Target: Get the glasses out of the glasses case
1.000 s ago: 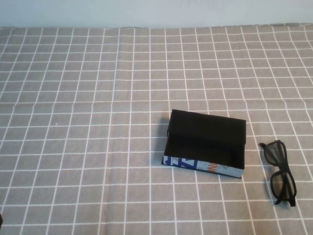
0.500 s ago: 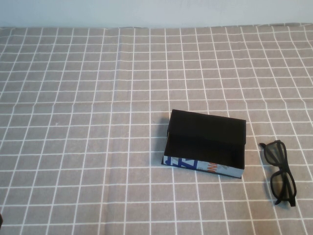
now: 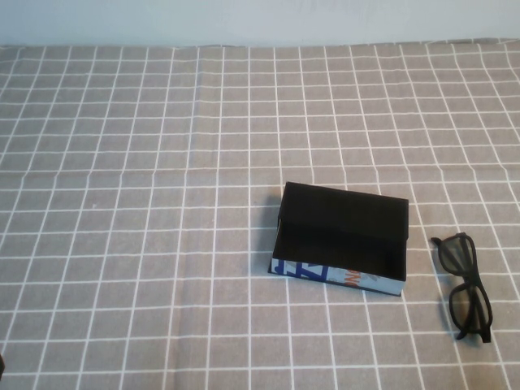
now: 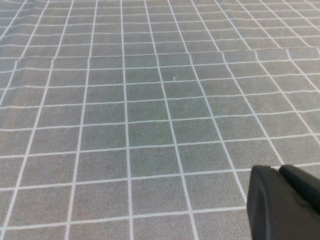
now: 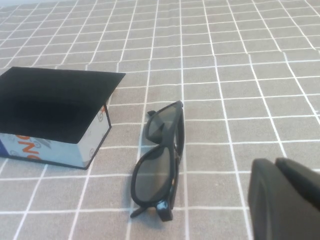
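The glasses case (image 3: 337, 276) lies open near the middle of the table, its black inside empty and its white printed side facing me. The black glasses (image 3: 469, 280) lie folded flat on the cloth just right of the case, apart from it. The right wrist view shows the glasses (image 5: 160, 160) beside the case (image 5: 50, 147). My right gripper (image 5: 274, 161) is shut and empty, a little nearer than the glasses and off to their side. My left gripper (image 4: 277, 168) is shut and empty over bare cloth. Only the left gripper shows in the high view, just barely.
A grey cloth with a white grid (image 3: 162, 203) covers the whole table. A pale wall (image 3: 260, 20) runs along the far edge.
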